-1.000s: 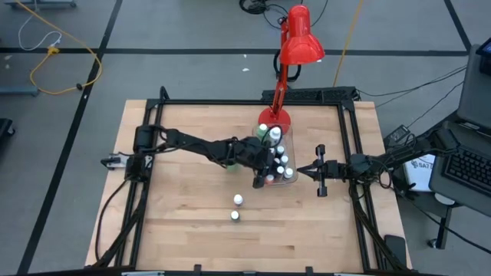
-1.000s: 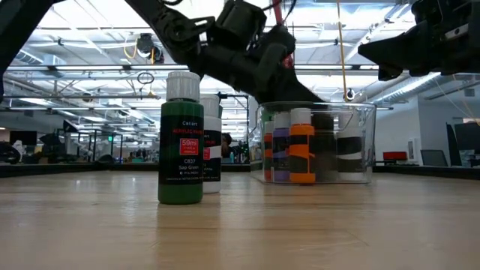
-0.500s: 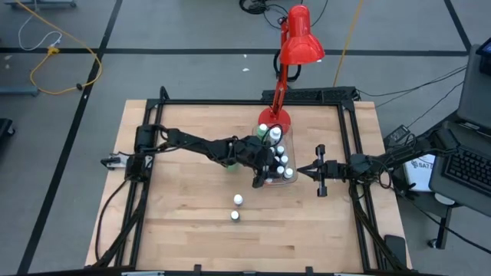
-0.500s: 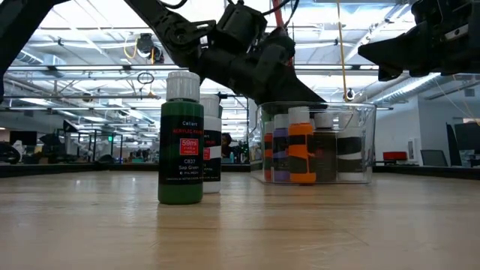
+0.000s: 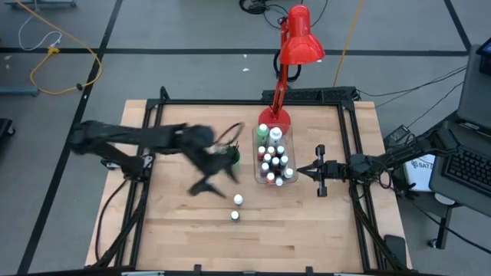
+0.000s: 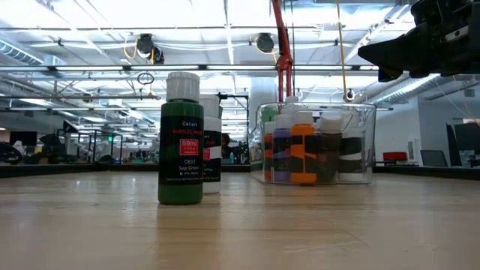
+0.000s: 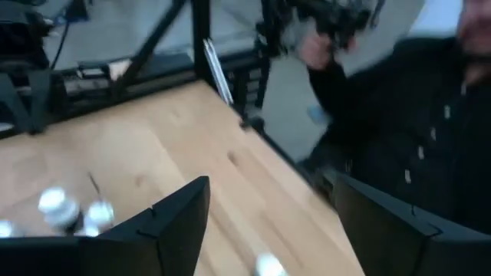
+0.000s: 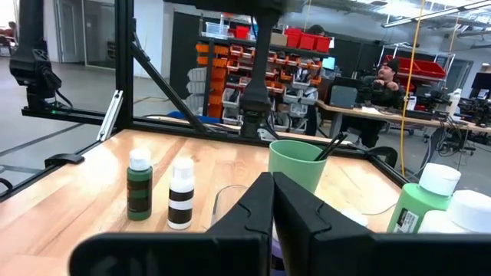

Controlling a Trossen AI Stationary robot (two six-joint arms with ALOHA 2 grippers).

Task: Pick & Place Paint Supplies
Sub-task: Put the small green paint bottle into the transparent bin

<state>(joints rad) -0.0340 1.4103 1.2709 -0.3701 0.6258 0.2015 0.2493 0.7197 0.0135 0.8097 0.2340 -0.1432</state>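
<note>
Left gripper [image 5: 205,186], fingers wide and empty, hangs just beside two upright paint bottles [image 5: 237,208] on the desk [image 5: 176,230]; right gripper [image 5: 301,171], fingers together, waits farther off.

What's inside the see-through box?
The clear bin is full of little white-capped paint bottles standing upright; the low view shows an orange one and a purple one. The bottles behind those are mostly hidden.

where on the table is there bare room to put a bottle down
Bare wood runs along the near edge of the table, below the two loose bottles, and across the far-left corner. It is crowded mid-table: the clear bin packed with bottles, the green cup, the left gripper and the right gripper beside the bin.
</note>
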